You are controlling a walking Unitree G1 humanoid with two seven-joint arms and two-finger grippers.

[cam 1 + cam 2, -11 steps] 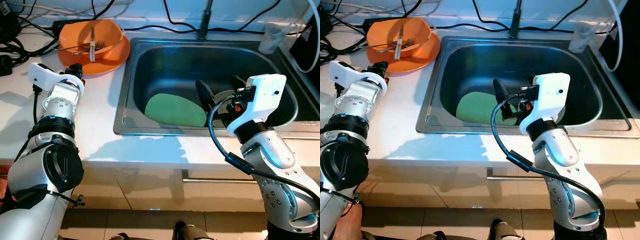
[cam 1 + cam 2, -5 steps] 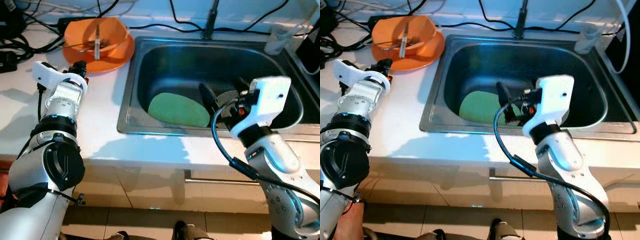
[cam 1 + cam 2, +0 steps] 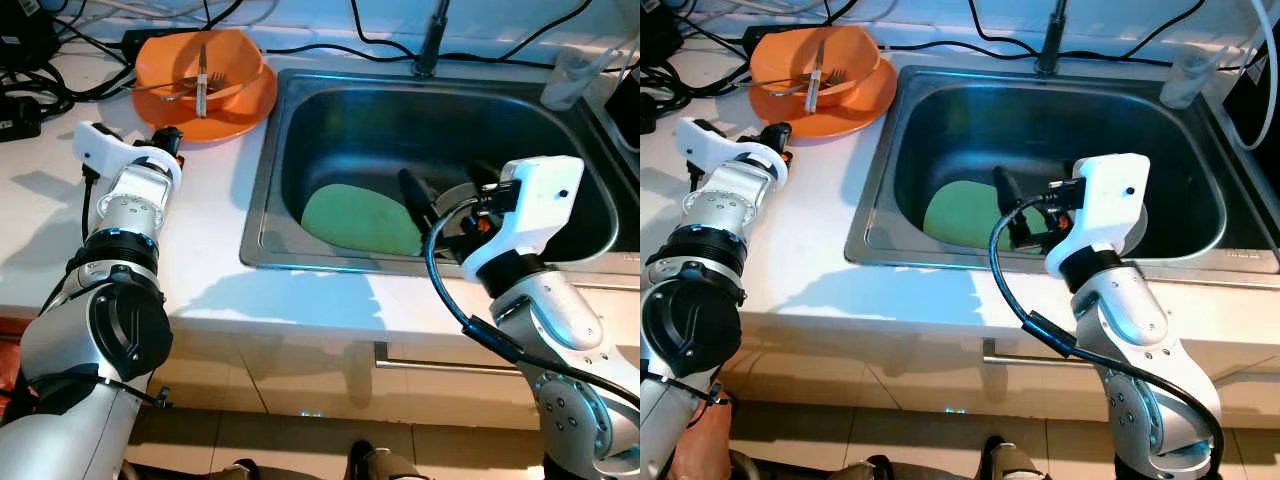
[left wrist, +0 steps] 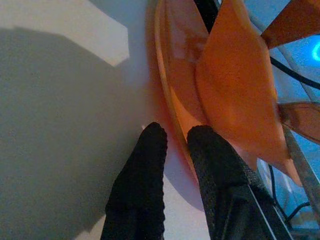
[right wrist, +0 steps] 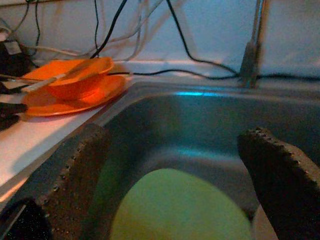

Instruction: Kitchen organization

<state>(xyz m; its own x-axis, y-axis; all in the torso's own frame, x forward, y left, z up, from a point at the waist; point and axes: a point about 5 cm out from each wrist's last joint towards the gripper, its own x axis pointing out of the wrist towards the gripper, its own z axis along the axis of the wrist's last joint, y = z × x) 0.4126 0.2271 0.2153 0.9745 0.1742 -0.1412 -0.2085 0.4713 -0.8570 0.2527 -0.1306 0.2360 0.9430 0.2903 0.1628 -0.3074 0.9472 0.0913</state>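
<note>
An orange bowl (image 3: 228, 62) with a fork and another utensil (image 3: 201, 82) in it stands on an orange plate (image 3: 243, 108) on the white counter, left of the sink. My left gripper (image 3: 170, 137) is at the plate's near rim. In the left wrist view its fingers (image 4: 146, 162) stand close together, with the plate's rim (image 4: 175, 117) between the tips. A flat green plate (image 3: 362, 220) lies on the sink floor. My right gripper (image 5: 175, 137) hangs open over the sink, well above the green plate, with nothing between its fingers (image 5: 75, 165).
The steel sink (image 3: 262, 215) has a raised rim, and a faucet (image 3: 432, 45) at the back. Black cables and plugs (image 3: 25, 95) crowd the counter's far left and back. A clear cup (image 3: 565, 80) stands at the back right. A drawer handle (image 3: 450, 365) runs below the counter's edge.
The whole picture has shifted a little, so the camera moved. Both grippers keep their places relative to the orange plate and the green plate.
</note>
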